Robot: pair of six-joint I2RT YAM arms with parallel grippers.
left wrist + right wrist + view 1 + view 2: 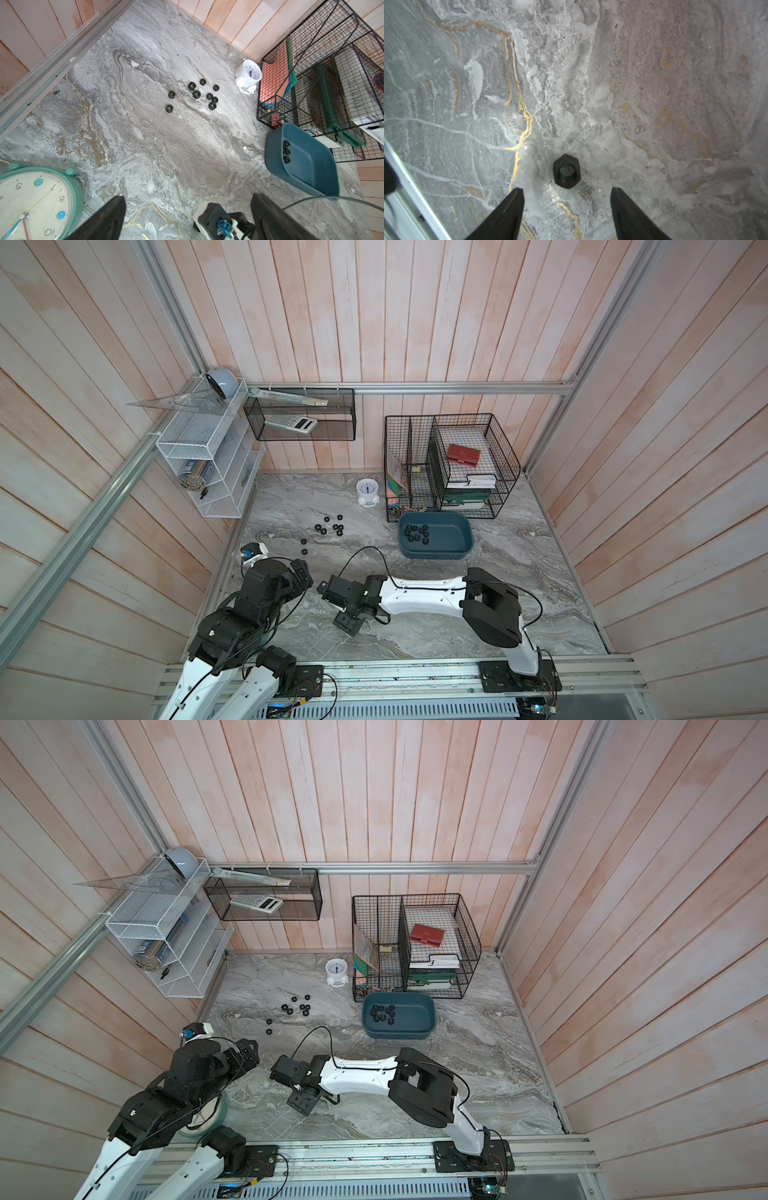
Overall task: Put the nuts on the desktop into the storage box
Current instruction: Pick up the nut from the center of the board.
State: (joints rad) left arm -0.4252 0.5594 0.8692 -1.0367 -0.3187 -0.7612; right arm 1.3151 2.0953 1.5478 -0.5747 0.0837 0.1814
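Right hand [566, 190] poised at one nut [566, 170] on the desk [654, 83], jaws apart and empty — I'd centre it before squeezing

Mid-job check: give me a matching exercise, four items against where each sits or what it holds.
1 blue box
2 white clock
3 calculator
4 red wallet

A in the hanging mesh basket
B in the top tray of the wire rack
C holds nuts
D on the desktop, beside the wire rack

Pairs: 1-C, 2-D, 3-A, 4-B
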